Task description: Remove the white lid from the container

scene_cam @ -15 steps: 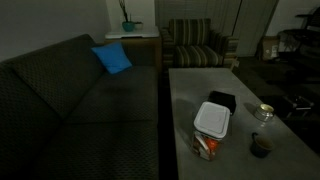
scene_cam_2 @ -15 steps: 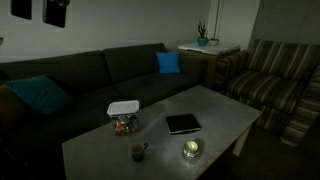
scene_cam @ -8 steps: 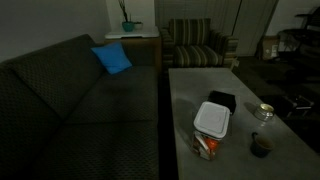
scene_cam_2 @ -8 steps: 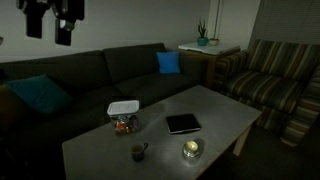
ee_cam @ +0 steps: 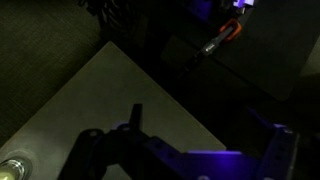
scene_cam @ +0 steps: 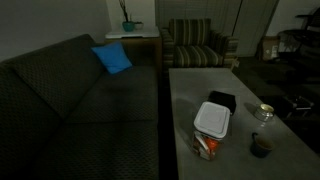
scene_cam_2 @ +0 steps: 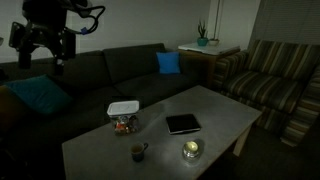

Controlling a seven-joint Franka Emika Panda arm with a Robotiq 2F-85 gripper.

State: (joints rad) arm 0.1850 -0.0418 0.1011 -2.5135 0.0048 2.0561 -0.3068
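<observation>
The white lid (scene_cam: 212, 120) sits shut on the container (scene_cam: 206, 147), a small see-through tub with orange-red contents, on the grey table (scene_cam: 190, 85). Both exterior views show them; in one the lid (scene_cam_2: 123, 106) tops the tub (scene_cam_2: 125, 125) near the sofa-side edge. My gripper (scene_cam_2: 40, 50) hangs high above the table's corner, far to the left of the container, open and empty. In the wrist view its fingers (ee_cam: 205, 135) are spread wide over a table corner (ee_cam: 90, 100); the container is out of that view.
A black square box (scene_cam_2: 183, 124), a small dark mug (scene_cam_2: 138, 152) and a glass jar (scene_cam_2: 191, 150) share the table. A dark sofa (scene_cam_2: 130, 70) with a teal cushion (scene_cam_2: 35, 95) and a blue cushion (scene_cam_2: 168, 62) runs alongside. A striped armchair (scene_cam_2: 275, 90) stands beyond.
The arm has come down into an exterior view at the upper left, lowering above the table's corner. The lid, container and other table things have not moved.
</observation>
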